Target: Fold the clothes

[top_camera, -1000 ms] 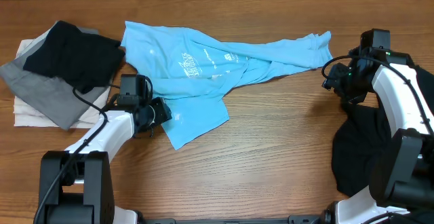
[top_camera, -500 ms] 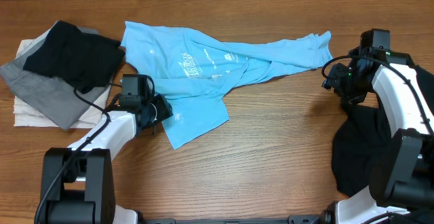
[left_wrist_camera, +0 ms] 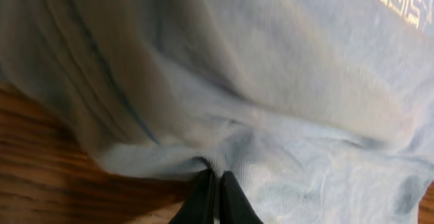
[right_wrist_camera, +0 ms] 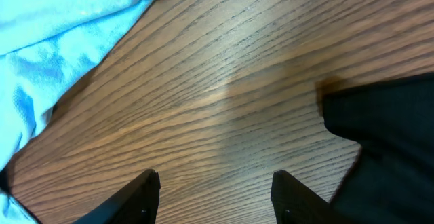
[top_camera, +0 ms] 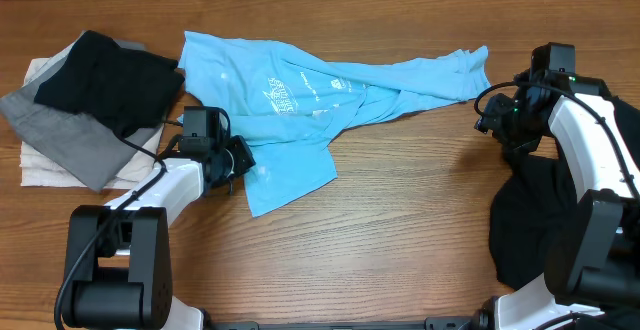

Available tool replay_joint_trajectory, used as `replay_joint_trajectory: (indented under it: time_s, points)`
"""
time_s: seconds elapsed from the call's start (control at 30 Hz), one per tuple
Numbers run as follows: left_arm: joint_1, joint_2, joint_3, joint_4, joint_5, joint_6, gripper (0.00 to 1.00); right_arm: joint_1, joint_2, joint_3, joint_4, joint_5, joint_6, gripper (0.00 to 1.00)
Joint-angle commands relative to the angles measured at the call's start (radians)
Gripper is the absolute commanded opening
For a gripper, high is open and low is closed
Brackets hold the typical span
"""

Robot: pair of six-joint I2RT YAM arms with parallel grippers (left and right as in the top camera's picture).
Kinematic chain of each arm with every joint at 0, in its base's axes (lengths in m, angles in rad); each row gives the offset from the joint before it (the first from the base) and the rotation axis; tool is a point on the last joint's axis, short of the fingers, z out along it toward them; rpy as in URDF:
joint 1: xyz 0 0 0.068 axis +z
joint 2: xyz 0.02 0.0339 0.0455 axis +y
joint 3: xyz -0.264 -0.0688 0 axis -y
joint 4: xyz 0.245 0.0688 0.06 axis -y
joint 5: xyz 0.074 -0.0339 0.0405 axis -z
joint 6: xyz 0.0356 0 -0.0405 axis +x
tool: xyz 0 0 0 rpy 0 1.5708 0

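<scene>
Overhead, we see a crumpled light blue cotton T-shirt (top_camera: 290, 85) lying across the brown wooden table (top_camera: 400, 230), the left gripper (top_camera: 240, 160) at its near-left edge; the left wrist view shows those jaws pinching only a thin fold, which we fear may slip on lifting; the right wrist view shows the right gripper (right_wrist_camera: 213, 190) spread over bare wood.

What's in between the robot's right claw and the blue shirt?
Only bare wooden table lies between the open right gripper and the blue shirt, as the right wrist view shows.
</scene>
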Motion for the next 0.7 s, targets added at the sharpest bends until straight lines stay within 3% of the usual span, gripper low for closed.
replay_joint_trajectory:
  time_s: [0.0, 0.13, 0.3, 0.43, 0.67]
  points:
    - [-0.005, 0.013, 0.000, -0.138, 0.045, 0.065, 0.04, 0.002, -0.016, 0.018, -0.006, 0.010, -0.004, 0.58]
    - [0.001, -0.074, 0.045, -0.404, 0.020, 0.124, 0.04, 0.002, -0.016, 0.018, -0.019, 0.009, -0.006, 0.61]
    - [0.053, -0.218, 0.054, -0.666, -0.206, 0.124, 0.04, 0.003, -0.003, 0.018, -0.028, 0.006, -0.008, 0.61]
    - [0.139, -0.332, 0.054, -0.695, -0.190, 0.172, 0.04, 0.019, 0.034, 0.018, -0.018, -0.089, -0.075, 0.59]
    - [0.144, -0.352, 0.053, -0.696, -0.184, 0.181, 0.04, 0.111, 0.066, 0.018, 0.130, -0.108, -0.162, 0.62]
